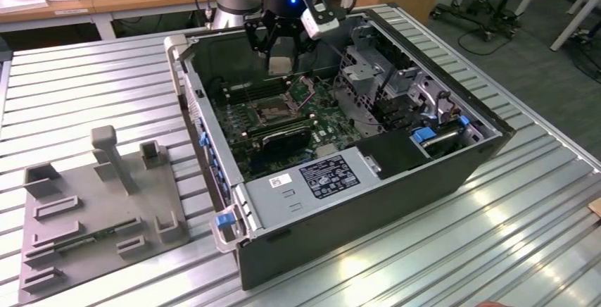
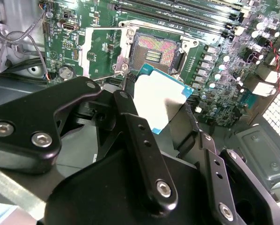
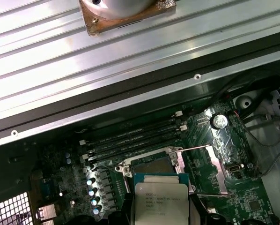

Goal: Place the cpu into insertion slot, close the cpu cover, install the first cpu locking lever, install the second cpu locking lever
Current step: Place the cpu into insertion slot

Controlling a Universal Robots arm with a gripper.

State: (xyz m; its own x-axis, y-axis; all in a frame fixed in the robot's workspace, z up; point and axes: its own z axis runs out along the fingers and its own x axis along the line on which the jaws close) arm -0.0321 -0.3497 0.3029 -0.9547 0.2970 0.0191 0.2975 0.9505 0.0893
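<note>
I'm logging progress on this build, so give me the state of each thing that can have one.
Small flat square silvery-grey cpu: held in the gripper, above the green motherboard, not seated.
Gripper: shut on the cpu.
Square silver-rimmed insertion slot: empty, uncovered.
Thin square metal cpu cover: swung open, beside the slot.
Black computer case: side open.

Pale satin metal atop the cpu (image 3: 161, 204), teal laminate at its edge. Matt black links on the gripper (image 2: 157, 99), studded with shiny steel screws. Glossy green lacquer over the motherboard (image 2: 65, 47). Bright silver metal rimming the insertion slot (image 2: 156, 50). Ribbed, sheeny aluminium table (image 1: 488, 236). Matt black case (image 1: 376, 208), with a matt grey plastic fixture (image 1: 94, 208) at its eight o'clock.
</note>
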